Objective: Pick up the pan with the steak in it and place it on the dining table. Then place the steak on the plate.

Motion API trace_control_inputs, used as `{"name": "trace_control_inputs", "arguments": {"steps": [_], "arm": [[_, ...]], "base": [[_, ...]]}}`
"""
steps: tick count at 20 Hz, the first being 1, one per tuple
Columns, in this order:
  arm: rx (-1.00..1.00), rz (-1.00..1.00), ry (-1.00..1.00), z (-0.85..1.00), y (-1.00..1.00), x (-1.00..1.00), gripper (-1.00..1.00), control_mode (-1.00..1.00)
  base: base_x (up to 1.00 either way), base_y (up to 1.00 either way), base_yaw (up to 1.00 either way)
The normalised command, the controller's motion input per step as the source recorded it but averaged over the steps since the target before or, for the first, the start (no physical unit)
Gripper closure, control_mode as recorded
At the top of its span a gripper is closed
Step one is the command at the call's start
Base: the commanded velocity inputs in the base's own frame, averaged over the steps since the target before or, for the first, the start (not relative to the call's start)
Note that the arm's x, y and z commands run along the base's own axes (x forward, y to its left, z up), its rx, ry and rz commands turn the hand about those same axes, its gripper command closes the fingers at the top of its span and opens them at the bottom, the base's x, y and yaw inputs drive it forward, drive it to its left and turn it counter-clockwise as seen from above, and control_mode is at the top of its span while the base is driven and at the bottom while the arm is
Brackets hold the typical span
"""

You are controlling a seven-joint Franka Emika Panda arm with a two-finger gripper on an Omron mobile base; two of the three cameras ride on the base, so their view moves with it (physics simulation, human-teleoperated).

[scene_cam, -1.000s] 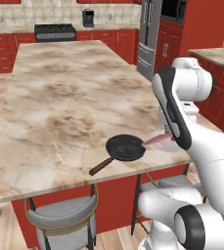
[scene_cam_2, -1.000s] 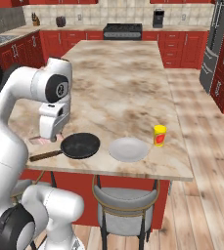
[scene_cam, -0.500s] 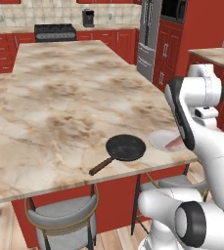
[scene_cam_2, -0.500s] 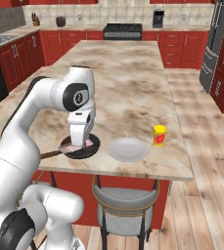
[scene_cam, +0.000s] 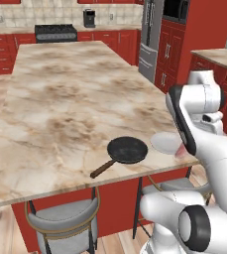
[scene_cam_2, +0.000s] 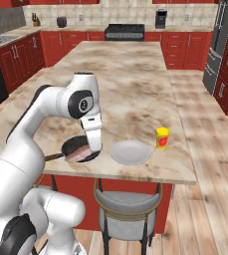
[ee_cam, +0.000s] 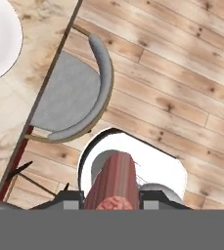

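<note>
Steak (ee_cam: 114,181), one piece, hangs clamped between the narrowly set fingers of the end effector (scene_cam_2: 96,148), short of the near edge of the bench (scene_cam: 60,94). One black pan (scene_cam: 128,149) sits empty by that edge, one white plate (scene_cam_2: 130,152) just beside it, and one yellow container (scene_cam_2: 162,138) near the plate.

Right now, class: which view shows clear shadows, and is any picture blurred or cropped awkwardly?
Left base view: the pan casts only a faint shadow on the dining table. Right base view: evenly lit, sharp. Hand view: the steak looms close between the fingers, cut off at the bottom.
</note>
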Motion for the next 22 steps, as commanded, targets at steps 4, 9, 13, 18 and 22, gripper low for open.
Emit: {"name": "trace_control_inputs", "arguments": {"steps": [4,9,13,18,22], "arm": [[0.00,0.49,0.00,-0.23,0.05,-0.07,1.00,-1.00],[0.01,0.35,-0.13,0.01,-0.20,-0.17,1.00,-1.00],[0.02,0.22,-0.14,0.00,-0.46,0.08,1.00,-1.00],[0.04,0.07,-0.09,-0.07,-0.60,0.59,1.00,-1.00],[0.09,0.01,-0.01,-0.20,-0.52,0.96,1.00,-1.00]], "base": [[0.00,0.00,0.00],[0.00,0.00,0.00],[0.00,0.00,0.00],[0.00,0.00,0.00],[0.00,0.00,0.00]]}}
